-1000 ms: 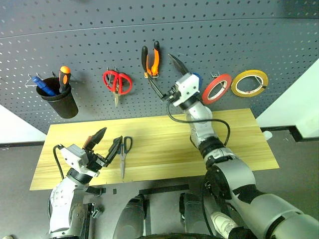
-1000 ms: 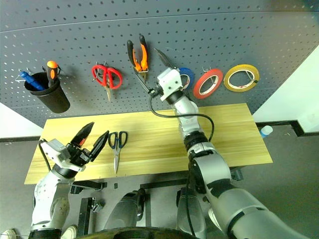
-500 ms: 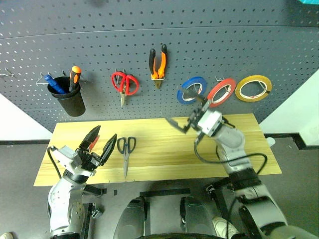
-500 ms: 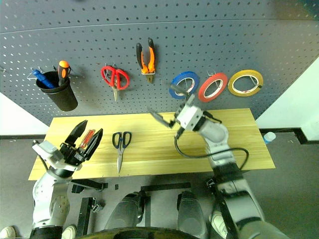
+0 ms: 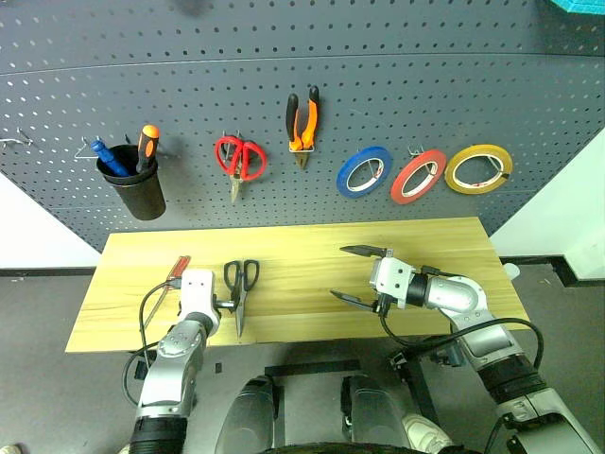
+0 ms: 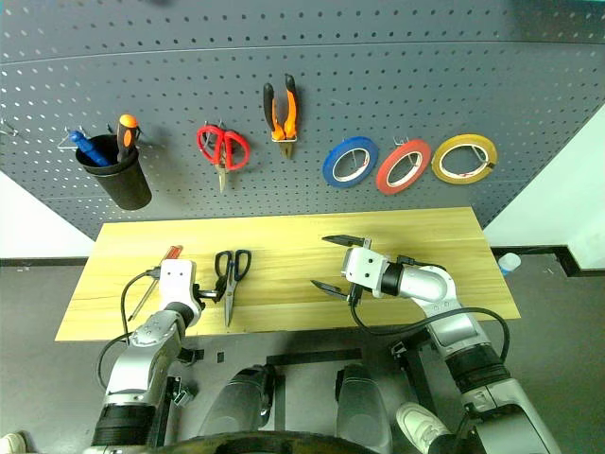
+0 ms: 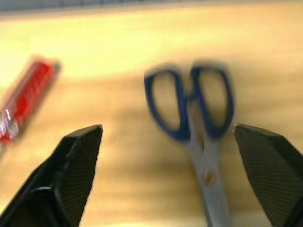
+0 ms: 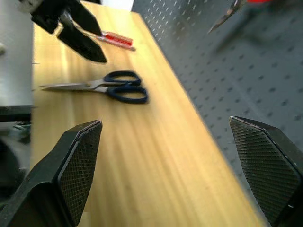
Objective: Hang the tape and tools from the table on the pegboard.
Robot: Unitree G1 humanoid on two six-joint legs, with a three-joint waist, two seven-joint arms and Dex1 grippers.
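Blue-handled steel scissors (image 5: 237,293) and slim red-handled screwdriver (image 5: 176,270) lie on my light wooden bench (image 5: 302,248). Left pincer (image 7: 175,175) spread around the scissor handles; right pincer (image 5: 358,276) spread, empty.

Both arms low — left gripper (image 7: 165,175) and right gripper (image 5: 357,274) gape wide.

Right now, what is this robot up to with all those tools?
It is hanging things from the table on the pegboard. The pliers and the red tape already hang there. The blue scissors and the red screwdriver lie on the table. The left end effector is open just above the scissors, its fingers either side of the handles. The right end effector is open and empty above the table's middle.
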